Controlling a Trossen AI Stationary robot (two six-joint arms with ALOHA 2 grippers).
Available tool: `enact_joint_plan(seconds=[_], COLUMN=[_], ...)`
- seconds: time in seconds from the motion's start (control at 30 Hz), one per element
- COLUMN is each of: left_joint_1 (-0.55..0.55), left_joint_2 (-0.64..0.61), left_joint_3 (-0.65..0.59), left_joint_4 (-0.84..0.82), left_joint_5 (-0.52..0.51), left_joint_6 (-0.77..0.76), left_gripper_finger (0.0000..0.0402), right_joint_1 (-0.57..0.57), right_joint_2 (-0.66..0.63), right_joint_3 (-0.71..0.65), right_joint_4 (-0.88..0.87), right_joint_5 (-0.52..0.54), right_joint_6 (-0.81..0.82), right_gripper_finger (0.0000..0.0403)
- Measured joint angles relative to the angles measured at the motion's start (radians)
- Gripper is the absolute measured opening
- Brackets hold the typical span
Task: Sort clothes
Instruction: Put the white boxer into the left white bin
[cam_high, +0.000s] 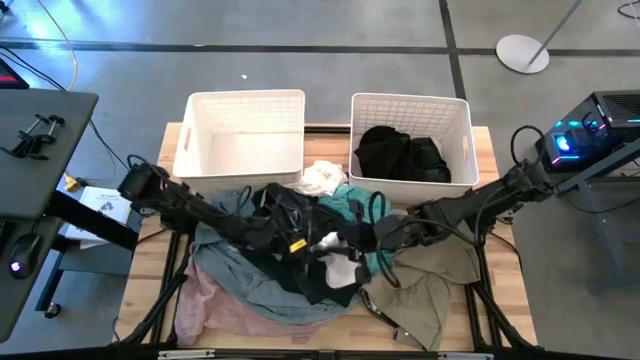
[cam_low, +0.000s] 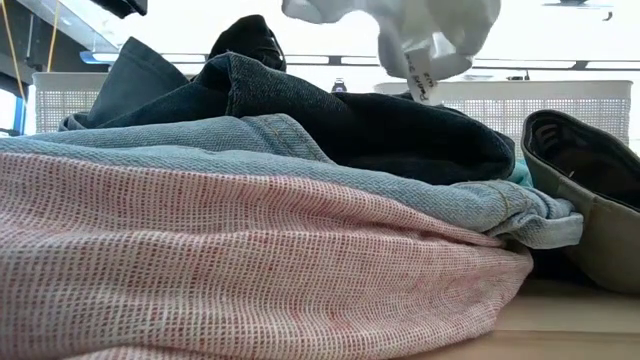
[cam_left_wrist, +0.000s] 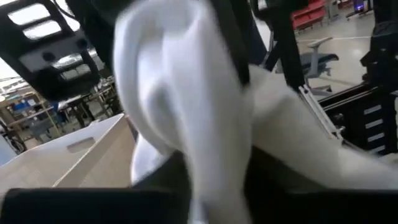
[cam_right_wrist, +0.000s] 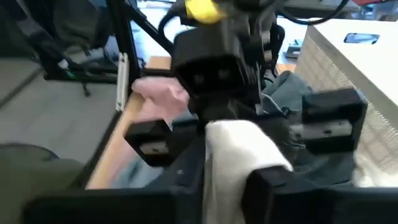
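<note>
No text can be read anywhere; the small tag (cam_low: 424, 84) on the hanging white garment (cam_low: 420, 30) carries print (too blurred to make out).

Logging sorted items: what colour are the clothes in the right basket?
Black clothes, clearest in the high view.

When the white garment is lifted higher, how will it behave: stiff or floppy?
Probably floppy: the white garment hangs in loose folds above the pile. Likely light, since it drapes from a small pinch. It may slip, as the left claw is closing on only a narrow fold.
</note>
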Motion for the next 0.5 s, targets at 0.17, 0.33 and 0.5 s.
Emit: enact_joint_plan(seconds=[0.17,0.33,0.5], left_joint_1=[-0.072,-0.183,-0.268], left_joint_2=[-0.065,-0.169,-0.305], left_joint_3=[0.000,0.000,0.000], left_joint_4=[-0.042,-0.047,0.029], left_joint_5=[-0.200,-0.522,-0.926], left_joint_6=[0.076,0.320,0.668], left_gripper_finger=[0.0018,0.0005,0.0003], right_joint_1=[0.018,0.049,0.097], right_joint_2=[-0.009,-0.012,-0.012], right_joint_3=[0.073,0.171,0.211], right_joint_4=[-0.119,-0.302,-0.481], right_joint_5=[0.015,0.015,0.079], right_joint_6=[0.010,0.065,0.186], right_gripper_finger=[0.0143,0.0207,0.0235])
